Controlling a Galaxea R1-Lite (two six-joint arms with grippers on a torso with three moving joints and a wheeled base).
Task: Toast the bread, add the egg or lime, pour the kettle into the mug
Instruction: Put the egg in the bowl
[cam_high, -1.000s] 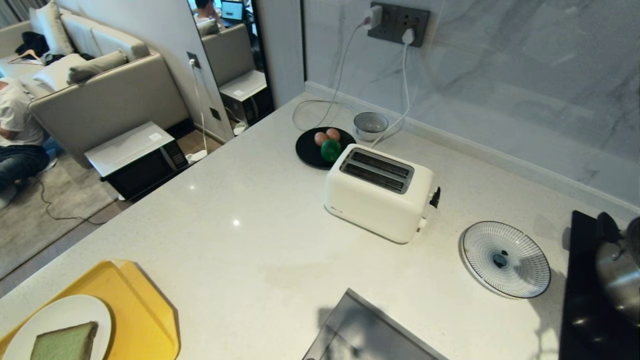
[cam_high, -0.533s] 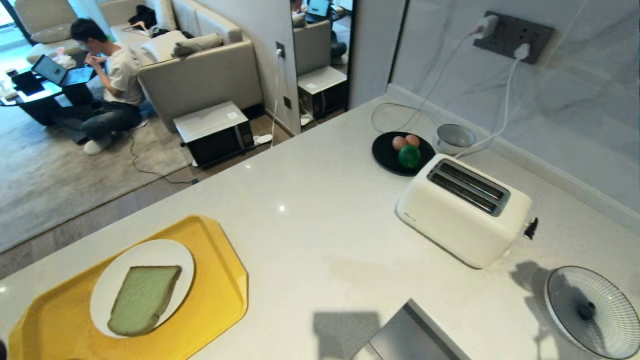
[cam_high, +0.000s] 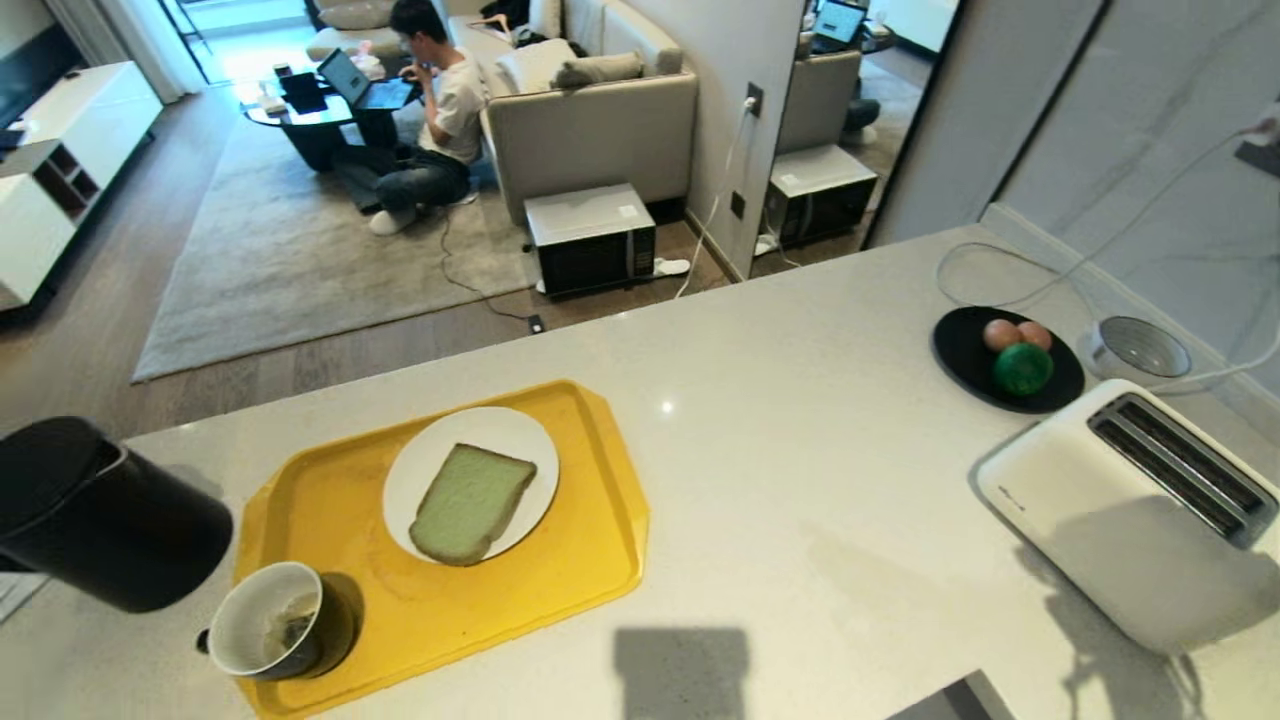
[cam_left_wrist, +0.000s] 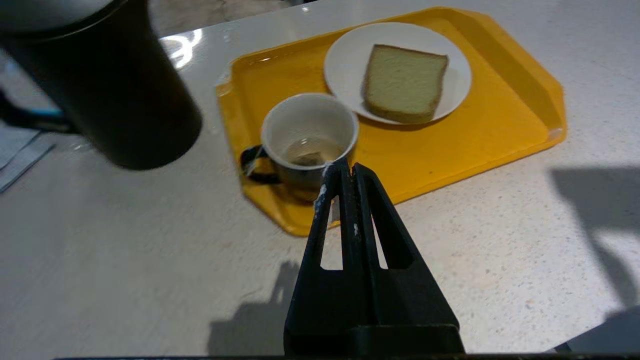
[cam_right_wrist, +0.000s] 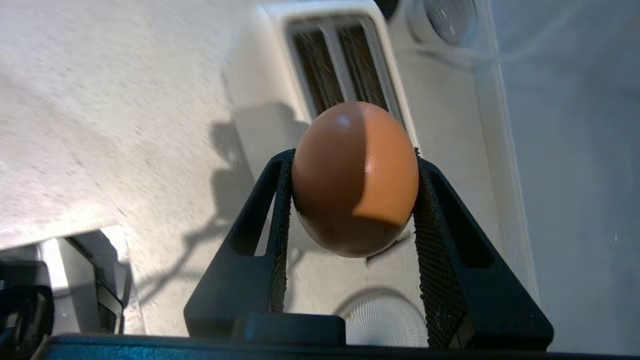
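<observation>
Egg smooth, brown, clamped in right gripper.

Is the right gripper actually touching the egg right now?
Touching. The right wrist view shows the egg clamped in the right gripper, both pads pressed against its sides, above the toaster.
</observation>
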